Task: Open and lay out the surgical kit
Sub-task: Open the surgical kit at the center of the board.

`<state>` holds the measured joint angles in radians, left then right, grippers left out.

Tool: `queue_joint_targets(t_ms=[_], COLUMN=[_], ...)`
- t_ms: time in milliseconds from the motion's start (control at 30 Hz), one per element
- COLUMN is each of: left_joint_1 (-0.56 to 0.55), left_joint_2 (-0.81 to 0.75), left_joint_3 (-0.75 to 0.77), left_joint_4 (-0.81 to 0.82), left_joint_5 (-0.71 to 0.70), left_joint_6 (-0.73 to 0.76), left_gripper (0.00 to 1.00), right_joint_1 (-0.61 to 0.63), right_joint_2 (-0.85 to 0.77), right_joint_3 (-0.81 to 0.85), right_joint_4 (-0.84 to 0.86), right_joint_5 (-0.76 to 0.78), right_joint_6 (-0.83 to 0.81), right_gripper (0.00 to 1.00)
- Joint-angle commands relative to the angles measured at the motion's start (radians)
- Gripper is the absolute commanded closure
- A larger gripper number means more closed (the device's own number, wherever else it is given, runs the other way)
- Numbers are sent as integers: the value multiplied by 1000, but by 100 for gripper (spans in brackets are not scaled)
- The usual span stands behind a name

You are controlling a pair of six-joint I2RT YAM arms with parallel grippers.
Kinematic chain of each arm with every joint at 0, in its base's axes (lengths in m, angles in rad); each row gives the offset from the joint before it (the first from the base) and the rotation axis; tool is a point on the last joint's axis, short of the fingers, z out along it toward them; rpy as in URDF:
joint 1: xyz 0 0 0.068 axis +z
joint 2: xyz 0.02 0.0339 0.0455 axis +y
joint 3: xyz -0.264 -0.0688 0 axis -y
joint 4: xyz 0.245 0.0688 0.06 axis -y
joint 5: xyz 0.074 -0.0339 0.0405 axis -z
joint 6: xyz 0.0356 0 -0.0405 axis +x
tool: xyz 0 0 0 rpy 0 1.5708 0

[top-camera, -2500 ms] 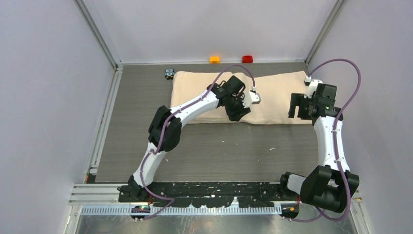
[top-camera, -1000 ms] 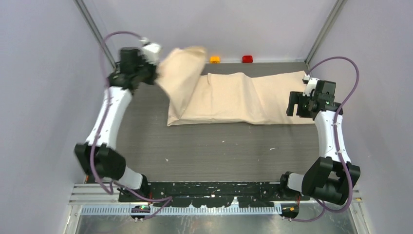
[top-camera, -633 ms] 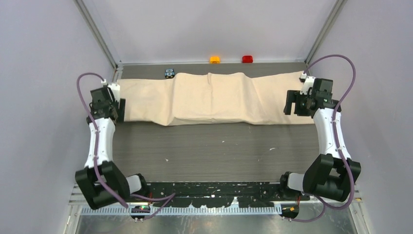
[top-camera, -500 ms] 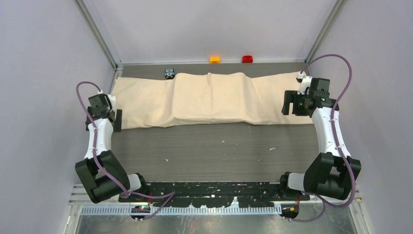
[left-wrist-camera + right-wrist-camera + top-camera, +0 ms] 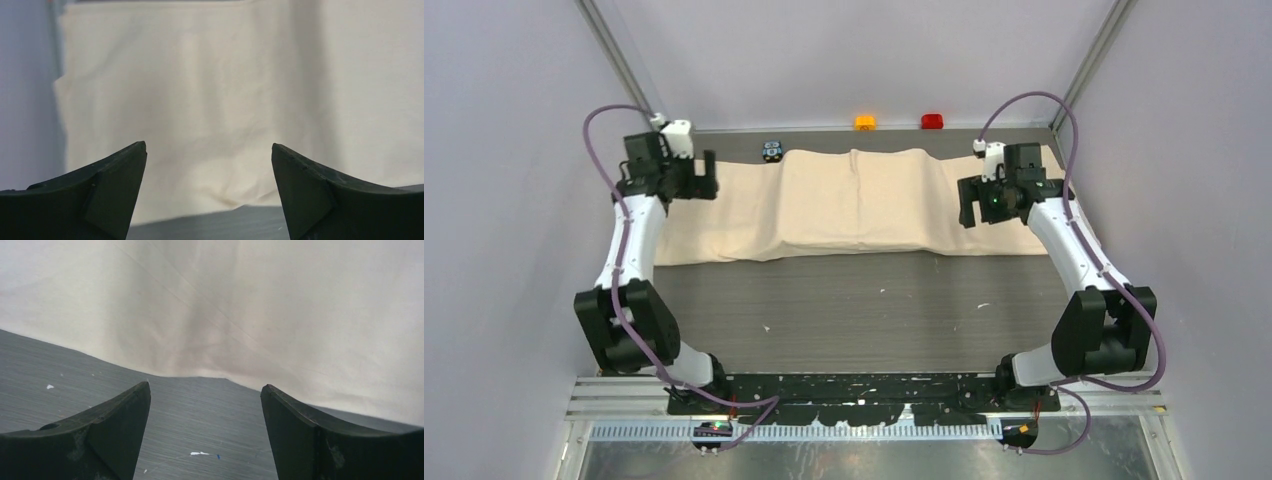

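Observation:
The surgical kit shows as a long beige cloth wrap (image 5: 854,205) lying across the far half of the table, its left flap spread flat and its middle raised in folds. Whatever lies under the cloth is hidden. My left gripper (image 5: 706,180) hovers open above the cloth's far left end; in the left wrist view (image 5: 209,147) only cloth (image 5: 200,90) lies ahead between the spread fingers. My right gripper (image 5: 971,208) stands open above the right part of the cloth, and the right wrist view (image 5: 205,386) shows the cloth's near edge (image 5: 260,315) against the dark tabletop.
A small black-and-blue block (image 5: 771,150) sits just behind the cloth at the far left. An orange button (image 5: 865,122) and a red button (image 5: 932,121) rest against the back wall. Side walls and metal posts close in the table (image 5: 844,310).
The left gripper swung the cloth's left flap out to the left, let go and opened, then rose toward the far left corner. The right arm moved left over the cloth.

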<state>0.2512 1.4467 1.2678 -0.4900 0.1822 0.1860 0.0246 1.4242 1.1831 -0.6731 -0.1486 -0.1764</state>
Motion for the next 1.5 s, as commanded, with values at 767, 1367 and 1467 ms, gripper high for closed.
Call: queue_joint_targets(t_ms=[767,1367,1467], left_joint_1=[-304,-306,-306], left_joint_2=[939,897,884], left_joint_3=[878,758,761], left_joint_4=[130,181,183], left_joint_5=[369,461,459], left_joint_6=[-540,-598,-596], left_gripper=[28,66,69], right_joint_1=[80,80,80], right_joint_2=[-27,-19,-16], right_joint_3=[-28,-49,-51], right_joint_4=[82,92,92], right_joint_5=[-95,-77,-75], right_joint_6=[1,0,-1], right_gripper=[15,16,16])
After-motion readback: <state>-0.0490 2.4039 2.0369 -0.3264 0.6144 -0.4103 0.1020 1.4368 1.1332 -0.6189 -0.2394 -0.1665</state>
